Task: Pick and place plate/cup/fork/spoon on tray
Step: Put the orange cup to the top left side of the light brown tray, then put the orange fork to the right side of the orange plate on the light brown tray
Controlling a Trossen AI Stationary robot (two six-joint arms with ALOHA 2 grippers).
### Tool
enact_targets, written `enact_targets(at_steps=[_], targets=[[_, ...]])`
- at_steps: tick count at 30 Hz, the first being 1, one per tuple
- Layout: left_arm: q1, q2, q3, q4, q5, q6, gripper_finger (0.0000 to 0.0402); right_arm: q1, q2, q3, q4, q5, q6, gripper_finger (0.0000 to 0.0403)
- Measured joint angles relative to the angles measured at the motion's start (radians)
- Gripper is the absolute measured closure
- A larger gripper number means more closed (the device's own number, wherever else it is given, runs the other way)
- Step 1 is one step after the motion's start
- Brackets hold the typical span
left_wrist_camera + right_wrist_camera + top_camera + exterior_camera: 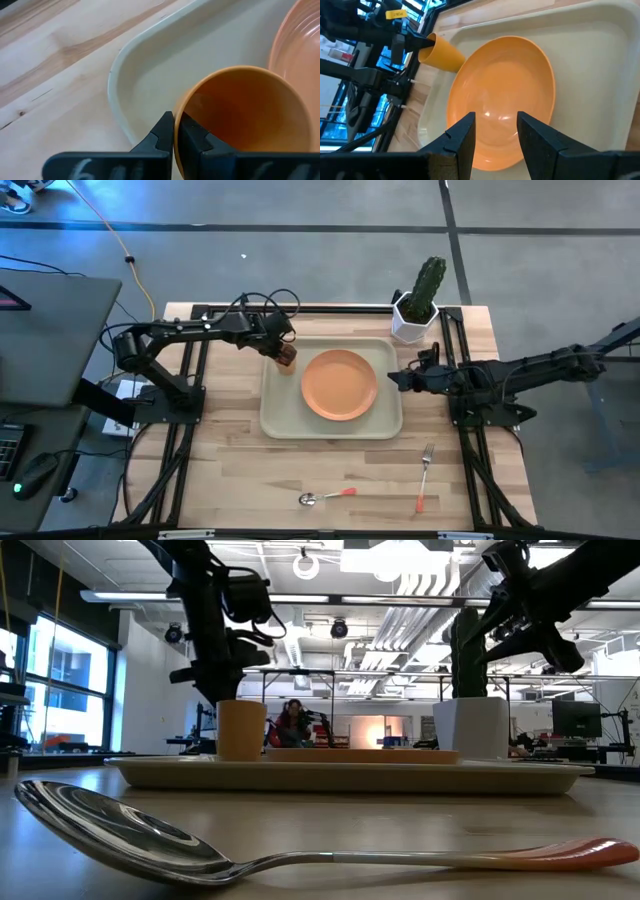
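My tray [275,415] already carries the plate [340,384]; my left gripper [283,345] has its fingers pinched on the cup [287,357] wall, resting it inside the tray's corner. I judge release comes next. Right gripper [397,379] hovers, fingers apart, empty.

The orange plate [339,384] lies flat on the beige tray [331,426], with the upright orange cup [286,357] at the tray's far-left corner. The spoon [326,496] and fork [424,476] lie on the near desk [230,450], the fork to the right.
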Motion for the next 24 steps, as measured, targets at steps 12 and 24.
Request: enact_targets(at_steps=[12, 24], targets=[[0.000, 0.000, 0.000, 0.011, 0.001, 0.027, 0.0372, 0.000, 0.000, 0.000, -0.027, 0.019, 0.011, 0.0268], [-0.003, -0.038, 0.008, 0.004, 0.000, 0.027, 0.0295, 0.003, 0.002, 0.000, -0.143, 0.028, 0.089, 0.0268]])
